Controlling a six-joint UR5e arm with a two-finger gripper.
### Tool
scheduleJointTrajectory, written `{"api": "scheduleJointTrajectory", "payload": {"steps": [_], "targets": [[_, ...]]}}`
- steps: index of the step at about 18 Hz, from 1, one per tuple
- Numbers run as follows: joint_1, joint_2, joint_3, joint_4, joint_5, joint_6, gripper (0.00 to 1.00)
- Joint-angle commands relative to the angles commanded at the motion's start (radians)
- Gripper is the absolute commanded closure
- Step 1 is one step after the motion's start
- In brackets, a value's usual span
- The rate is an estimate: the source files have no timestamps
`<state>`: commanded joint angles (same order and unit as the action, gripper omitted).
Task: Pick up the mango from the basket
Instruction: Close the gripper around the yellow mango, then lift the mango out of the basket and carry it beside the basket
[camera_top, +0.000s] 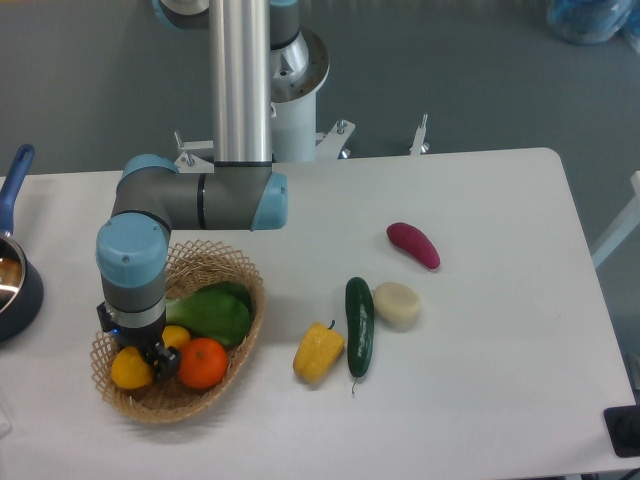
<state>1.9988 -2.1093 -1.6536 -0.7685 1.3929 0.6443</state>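
Note:
The tan wicker basket (252, 305) sits at the table's front left. In it lies the yellow-orange mango (130, 369), tilted, with one end at the front left and a second yellow patch behind the round orange (203, 363). My gripper (152, 356) points straight down into the basket over the mango's middle. Its dark fingers (165, 360) reach down at the fruit. The wrist hides the fingertips, so I cannot tell whether they are closed on the mango.
A green pepper (212, 312) lies in the basket behind the orange. A dark pot with a blue handle (12, 285) stands at the left edge. A yellow bell pepper (318, 351), a cucumber (359, 325), a pale round vegetable (396, 304) and a purple sweet potato (413, 245) lie mid-table.

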Motion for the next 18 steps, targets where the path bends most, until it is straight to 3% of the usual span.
{"api": "scheduleJointTrajectory", "payload": {"steps": [3,8,13,18], "targets": [[0.002,0.015,0.002,0.000,-0.002,0.000,0.79],[0.029,0.093,0.000,0.000,-0.006,0.003,0.79],[0.133,0.230,0.014,0.006,-0.026,-0.002,0.78],[0.294,0.295,0.116,0.009,-0.152,-0.027,0.78]]}}
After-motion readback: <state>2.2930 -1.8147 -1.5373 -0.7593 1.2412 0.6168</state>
